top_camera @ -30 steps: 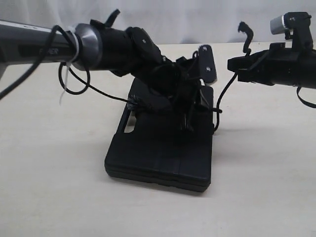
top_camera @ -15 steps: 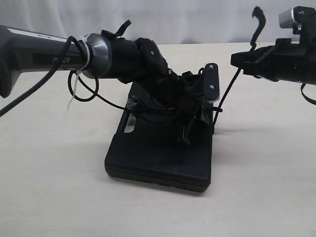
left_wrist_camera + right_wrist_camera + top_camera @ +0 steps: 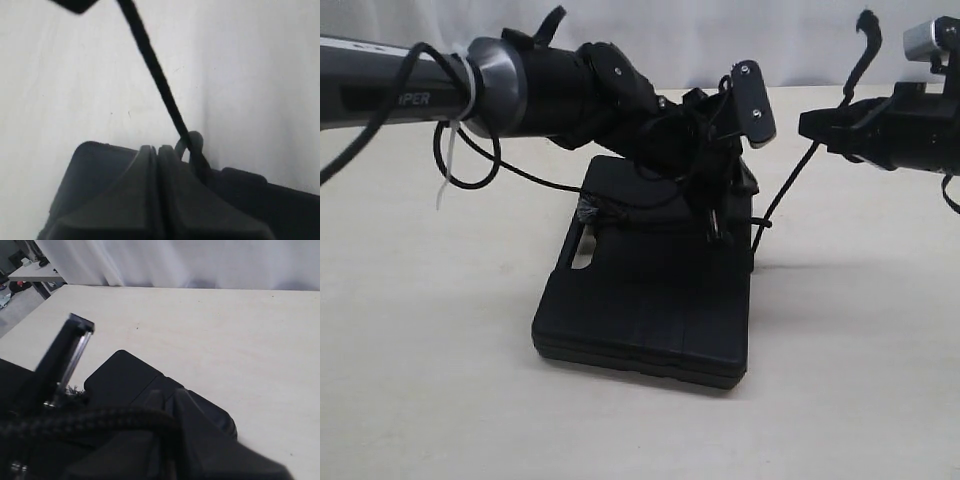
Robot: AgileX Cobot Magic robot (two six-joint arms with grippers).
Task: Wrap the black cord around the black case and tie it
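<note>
We see the black case (image 3: 650,310) lying flat on the desk (image 3: 440,380). Our left claw (image 3: 157,152) hangs over its far end, pressed fully together. Our right claw (image 3: 808,124), clamped on the black cord (image 3: 790,185), holds it raised beside the case's far right corner.

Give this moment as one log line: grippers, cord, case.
left gripper: shut, above case | right gripper: shut on cord, in the air | cord: runs from case up to right gripper | case: lying on table
</note>
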